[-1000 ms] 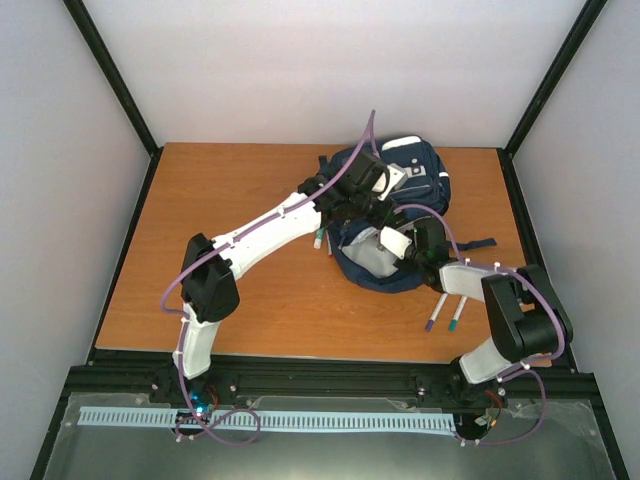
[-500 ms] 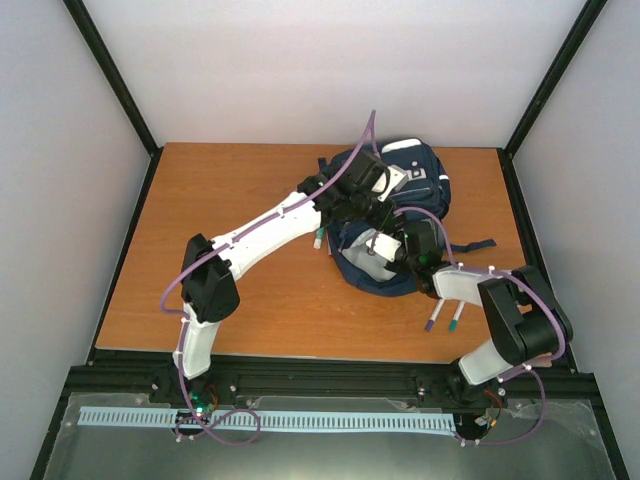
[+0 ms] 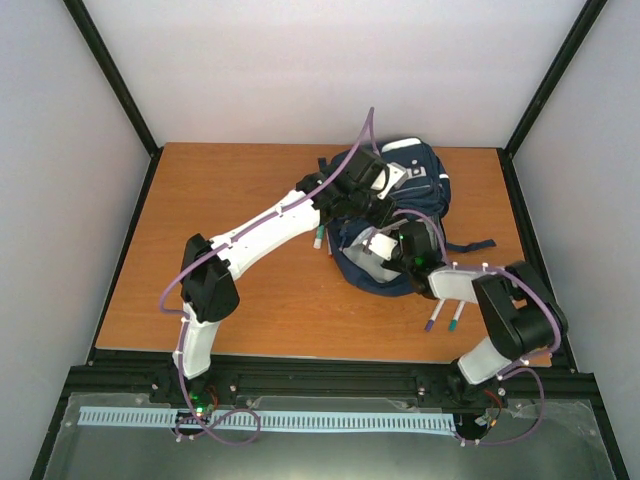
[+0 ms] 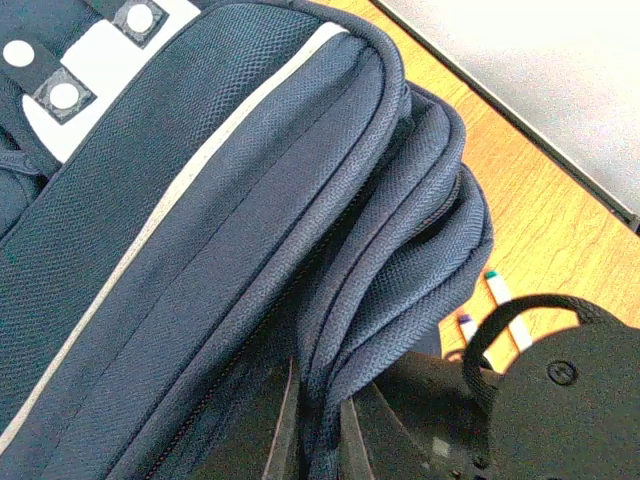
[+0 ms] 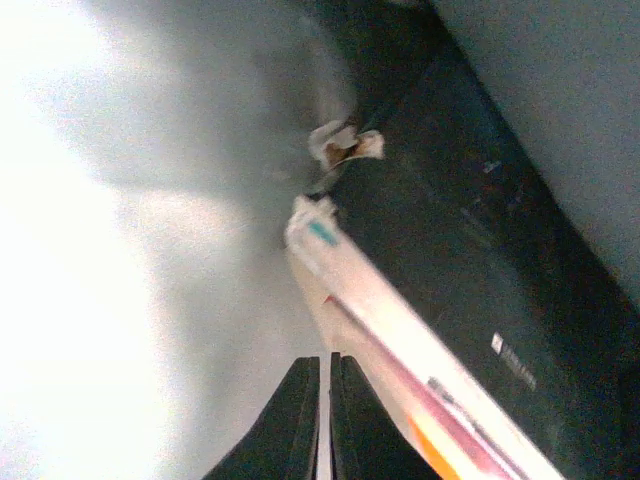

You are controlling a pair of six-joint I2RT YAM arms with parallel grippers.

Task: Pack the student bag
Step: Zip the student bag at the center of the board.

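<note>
Overhead and wrist views. The student bag (image 3: 425, 185) lies on the far right part of the worktop (image 3: 230, 200), with its long axis running roughly near to far. Its open mouth, lined in pale grey, faces the near edge, and its white patches (image 4: 95, 65) with round studs lie towards the far end. The left hand (image 4: 312, 440) is clamped on a fold of the bag's navy fabric beside a zip seam. The right hand (image 5: 322, 400) is inside the mouth with its fingers pressed together, just beside the pale edge of a flat dark item (image 5: 450, 300). A small label (image 5: 510, 362) on that item is too blurred to read. Two markers (image 3: 444, 318) lie near the bag's mouth, and a third marker (image 3: 318, 238) lies at its left side.
</note>
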